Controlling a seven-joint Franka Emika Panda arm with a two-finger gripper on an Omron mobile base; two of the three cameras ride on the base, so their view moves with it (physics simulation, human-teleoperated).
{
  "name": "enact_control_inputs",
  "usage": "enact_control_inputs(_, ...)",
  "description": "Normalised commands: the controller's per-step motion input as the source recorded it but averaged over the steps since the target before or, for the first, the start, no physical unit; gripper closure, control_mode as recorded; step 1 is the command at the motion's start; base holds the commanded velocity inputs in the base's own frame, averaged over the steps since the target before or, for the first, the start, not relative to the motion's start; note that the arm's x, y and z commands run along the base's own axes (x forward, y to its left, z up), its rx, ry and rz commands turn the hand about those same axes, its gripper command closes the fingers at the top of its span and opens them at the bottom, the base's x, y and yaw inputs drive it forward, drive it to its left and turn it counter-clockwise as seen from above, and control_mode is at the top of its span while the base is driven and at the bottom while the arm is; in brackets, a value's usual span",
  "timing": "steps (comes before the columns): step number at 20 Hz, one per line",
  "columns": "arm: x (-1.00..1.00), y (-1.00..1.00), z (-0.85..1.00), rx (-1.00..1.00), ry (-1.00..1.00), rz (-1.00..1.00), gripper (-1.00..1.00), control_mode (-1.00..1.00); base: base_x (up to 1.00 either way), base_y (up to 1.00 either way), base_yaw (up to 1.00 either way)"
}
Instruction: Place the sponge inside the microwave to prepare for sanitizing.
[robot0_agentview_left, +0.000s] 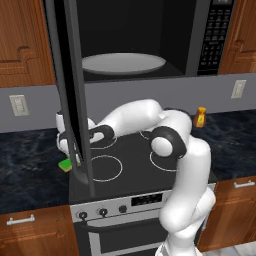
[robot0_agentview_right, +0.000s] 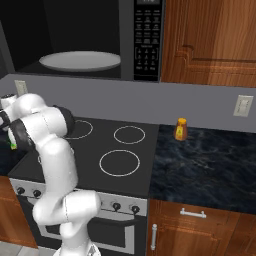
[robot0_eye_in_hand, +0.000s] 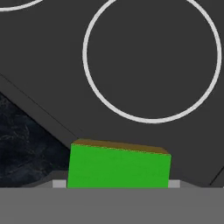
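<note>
Sponge (robot0_eye_in_hand: 118, 168) sits right at the gripper, low by the stove's (robot0_agentview_left: 135, 165) left edge; can't tell if it's gripped. Microwave (robot0_agentview_left: 145, 35) hangs open, up and right of stove's left edge.

A rendered home kitchen: wooden cabinets (robot0_agentview_right: 210, 40), dark marbled counter (robot0_agentview_right: 205, 160), a black stovetop (robot0_agentview_right: 115, 150) with ring burners over an oven (robot0_agentview_left: 130, 220) with knobs, and an over-range microwave (robot0_agentview_left: 150, 35) above
</note>
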Motion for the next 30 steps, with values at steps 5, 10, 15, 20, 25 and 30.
enact_control_inputs(5,-0.58,-1.0,0.16,0.02,-0.02,-0.12,1.0,-1.0,0.0,0.0,0.0)
enact_control_inputs(10,-0.63,-1.0,0.3,0.06,-0.06,-0.12,1.0,-1.0,0.0,0.0,0.0)
enact_control_inputs(15,-0.67,-1.0,0.54,0.05,-0.04,-0.12,1.0,-1.0,0.0,0.0,0.0)
enact_control_inputs(20,-0.57,-0.56,0.95,0.09,-0.04,-0.09,1.0,-1.0,0.0,0.0,0.0)
enact_control_inputs(25,-0.42,-0.5,0.95,0.06,-0.01,-0.13,1.0,-1.0,0.0,0.0,0.0)
enact_control_inputs(30,-0.14,-0.51,0.46,-0.08,0.0,-0.07,1.0,-1.0,0.0,0.0,0.0)
